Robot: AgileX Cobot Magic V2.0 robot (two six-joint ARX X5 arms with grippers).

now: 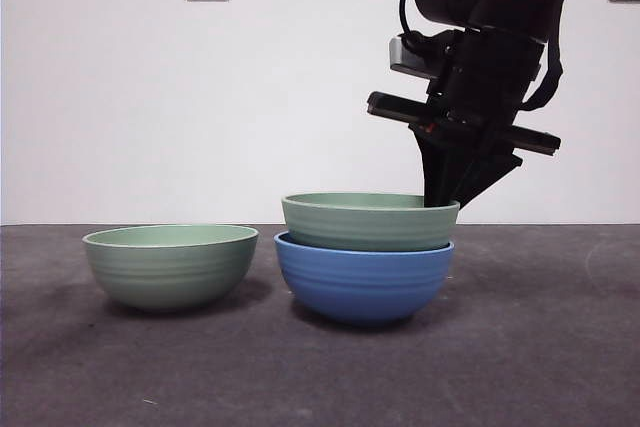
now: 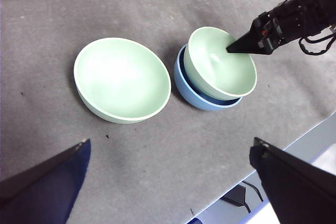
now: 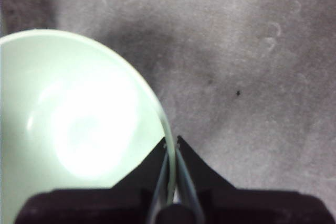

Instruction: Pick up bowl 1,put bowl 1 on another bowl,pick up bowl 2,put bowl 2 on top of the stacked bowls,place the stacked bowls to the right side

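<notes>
The right pincer [image 1: 445, 199] is clamped on the rim of bowl 1 [image 1: 369, 219], one jaw inside the wall and one outside, as the right wrist view shows with the pale rim pinched between the two black tips. Bowl 1, pale green, sits nested in another bowl [image 1: 363, 282], the blue one, near the middle of the tabletop [image 1: 540, 347]; from the front it looks roughly level, though the left wrist view suggests it leans a little to one side in the blue bowl. The step in hand seems to be setting bowl 1 down, so the sound way is to let the bowl settle fully before releasing: spread the jaws only enough to clear the thin rim, then lift straight up so neither tip drags the wall and tips the bowl or shoves the pair sideways. Bowl 2 [image 1: 170, 263], the other green one, stands just beside the pair on the tabletop, apart from it, and should not be nudged on the way out. The left pincer [image 2: 168, 182] waits well above the tabletop with its jaws spread wide and nothing between them
</notes>
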